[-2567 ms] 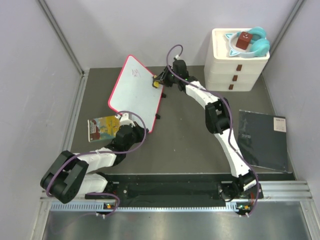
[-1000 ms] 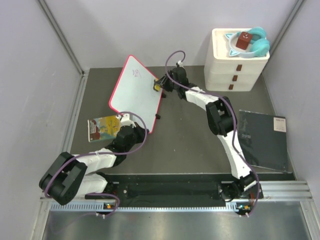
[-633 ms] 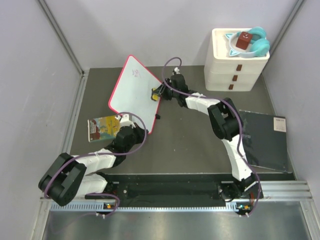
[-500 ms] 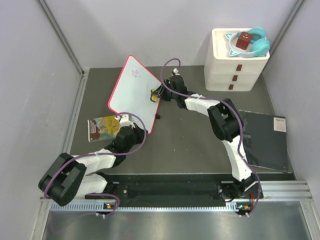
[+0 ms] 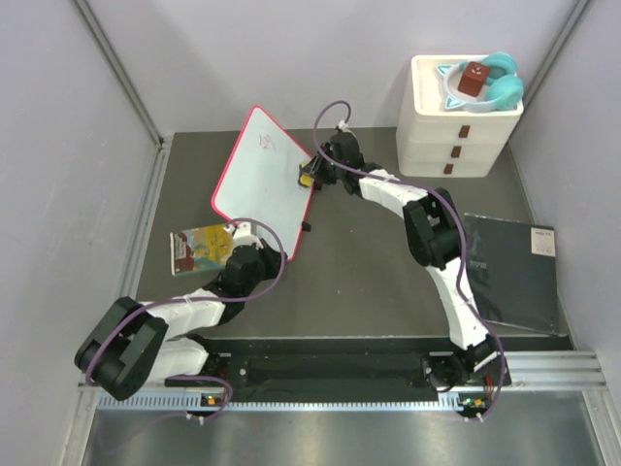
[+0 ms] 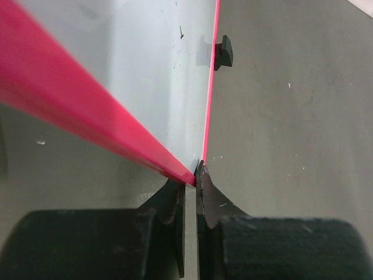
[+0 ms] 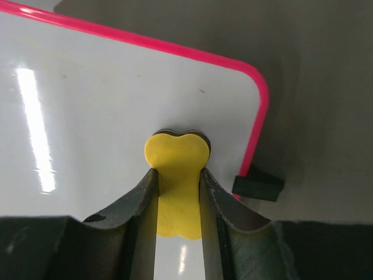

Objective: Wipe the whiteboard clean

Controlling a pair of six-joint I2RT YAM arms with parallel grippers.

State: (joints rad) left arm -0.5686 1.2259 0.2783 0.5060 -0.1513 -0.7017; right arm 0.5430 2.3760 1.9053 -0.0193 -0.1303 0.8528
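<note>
The whiteboard (image 5: 262,180), white with a red-pink frame, lies tilted at the table's back left, with faint red marks near its far end. My left gripper (image 5: 281,254) is shut on the board's near corner, and the wrist view shows its jaws pinching the pink frame (image 6: 194,173). My right gripper (image 5: 309,178) is shut on a yellow eraser (image 7: 176,175) that presses on the board (image 7: 105,128) near its right edge and a black clip (image 7: 258,185).
A colourful card (image 5: 199,249) lies left of the board's near corner. A white drawer unit (image 5: 454,126) with a teal item and a brown block on top stands at the back right. A dark sheet (image 5: 512,272) lies at the right.
My right gripper slid the eraser over the board's right part, down towards the middle, then back to the right edge. The left gripper stayed on the corner.
</note>
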